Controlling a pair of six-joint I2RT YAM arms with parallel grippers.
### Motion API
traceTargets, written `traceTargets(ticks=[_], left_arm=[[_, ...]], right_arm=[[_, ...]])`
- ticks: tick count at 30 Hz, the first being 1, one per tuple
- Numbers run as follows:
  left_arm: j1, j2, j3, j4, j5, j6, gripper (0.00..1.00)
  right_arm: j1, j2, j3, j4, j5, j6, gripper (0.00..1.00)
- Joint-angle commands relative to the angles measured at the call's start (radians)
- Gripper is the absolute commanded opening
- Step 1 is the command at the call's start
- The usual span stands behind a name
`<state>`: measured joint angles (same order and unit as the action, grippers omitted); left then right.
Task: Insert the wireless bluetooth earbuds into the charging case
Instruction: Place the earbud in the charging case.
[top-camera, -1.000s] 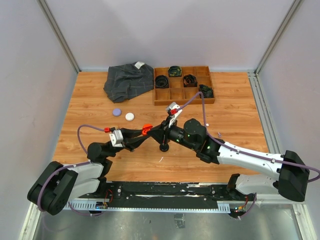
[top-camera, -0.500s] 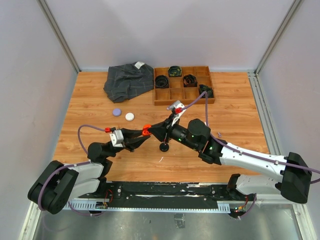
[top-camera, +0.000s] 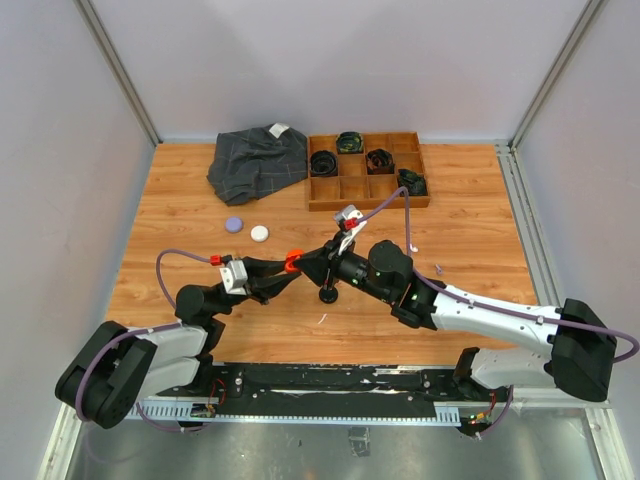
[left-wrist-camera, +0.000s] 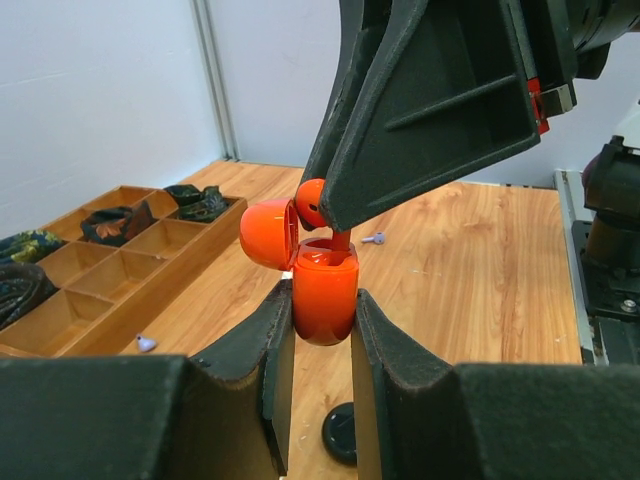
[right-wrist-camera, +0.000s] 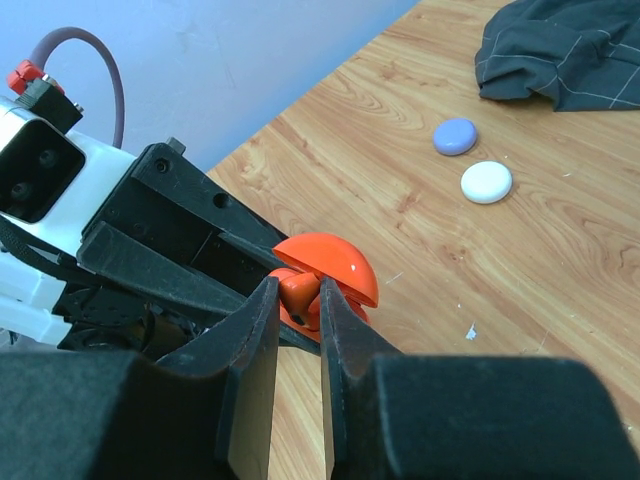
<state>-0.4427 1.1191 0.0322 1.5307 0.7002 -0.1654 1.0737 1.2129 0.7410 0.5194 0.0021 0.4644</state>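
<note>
My left gripper (left-wrist-camera: 322, 310) is shut on the body of an orange-red charging case (left-wrist-camera: 324, 295), held upright above the table. Its domed lid (left-wrist-camera: 268, 232) is hinged open to the left. My right gripper (right-wrist-camera: 298, 295) is shut on an orange-red earbud (right-wrist-camera: 300, 293) and holds it right at the case's open mouth, under the lid (right-wrist-camera: 330, 265). In the top view the two grippers meet tip to tip at the case (top-camera: 293, 259), left of the table's middle. How far the earbud (left-wrist-camera: 311, 203) sits inside the case I cannot tell.
A black puck (top-camera: 328, 294) lies on the table just below the grippers. Purple (top-camera: 234, 224) and white (top-camera: 260, 233) pucks lie a little left of the grippers. A dark cloth (top-camera: 258, 160) and a wooden tray (top-camera: 365, 204) with coiled belts are at the back. A tiny purple piece (top-camera: 438, 268) lies to the right.
The right arm drew slightly away to the right half a second ago and has come back to the case's mouth. The left gripper has kept the case almost still.
</note>
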Motion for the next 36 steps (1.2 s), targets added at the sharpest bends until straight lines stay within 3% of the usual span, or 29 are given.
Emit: traceTargets(ticks=[1,14,27,36], left_arm=[[-0.010,-0.020,0.006,0.243,-0.008,-0.003,0.04],[-0.028,-0.022,-0.009,0.242,-0.071,0.018,0.02],[-0.033,0.008,-0.029,0.243,-0.108,0.039,0.02],[-0.033,0.041,-0.056,0.242,-0.124,0.041,0.02]], right_arm=[[0.014,0.010,-0.007,0.050,0.005,0.022,0.14],[0.021,0.007,-0.012,-0.012,0.094,0.093,0.16],[0.030,-0.006,0.007,-0.051,0.135,0.086,0.40],[0.029,-0.050,0.049,-0.120,0.143,-0.033,0.49]])
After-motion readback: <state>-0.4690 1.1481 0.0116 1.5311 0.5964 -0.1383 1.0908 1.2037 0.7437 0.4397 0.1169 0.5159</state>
